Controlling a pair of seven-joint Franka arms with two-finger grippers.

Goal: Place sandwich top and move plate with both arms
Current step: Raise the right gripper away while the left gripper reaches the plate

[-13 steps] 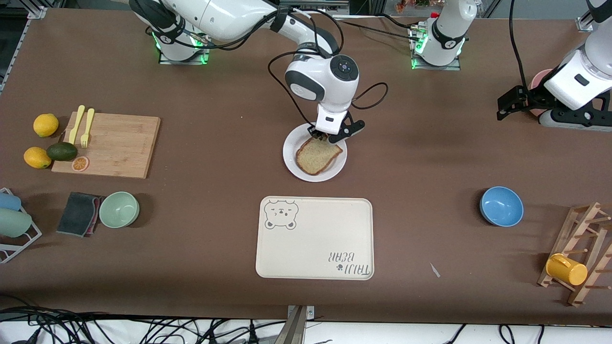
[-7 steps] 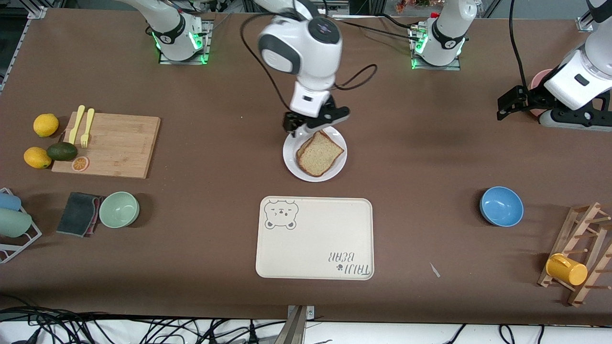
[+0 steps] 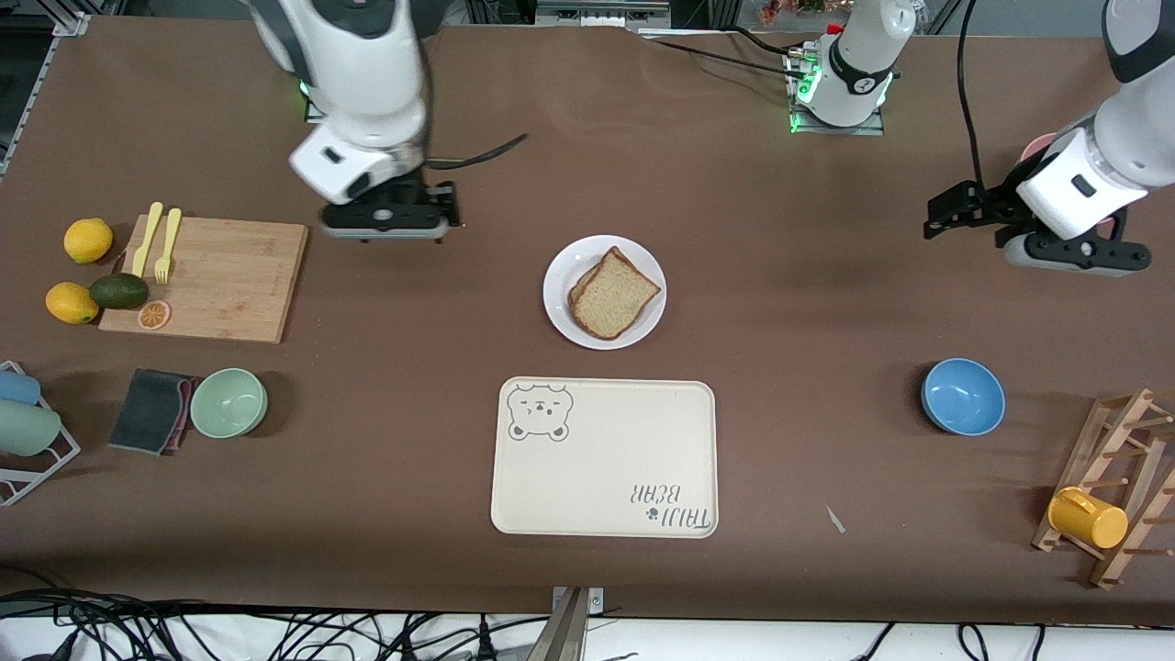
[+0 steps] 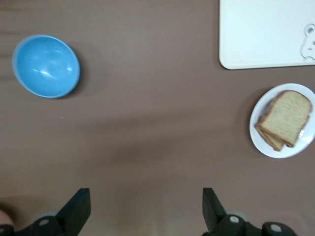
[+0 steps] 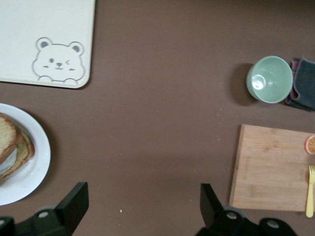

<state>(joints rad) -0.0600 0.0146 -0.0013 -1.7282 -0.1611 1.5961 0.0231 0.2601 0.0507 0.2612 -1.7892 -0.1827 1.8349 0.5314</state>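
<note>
Surface: brown table (image 3: 826, 303) | On it: plate (image 3: 560, 312), tray (image 3: 606, 477), blue bowl (image 3: 963, 396), green bowl (image 3: 229, 402), cutting board (image 3: 220, 280), cloth (image 3: 151, 410), lemons (image 3: 88, 240), mug rack (image 3: 1124, 482)

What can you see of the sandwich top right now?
The sandwich top is a squarish slice of light tan, speckled bread with a brown crust. It lies flat and slightly skewed on a second slice whose edge peeks out beneath, both on the round white plate, farther from the front camera than the bear tray. No gripper touches it.
</note>
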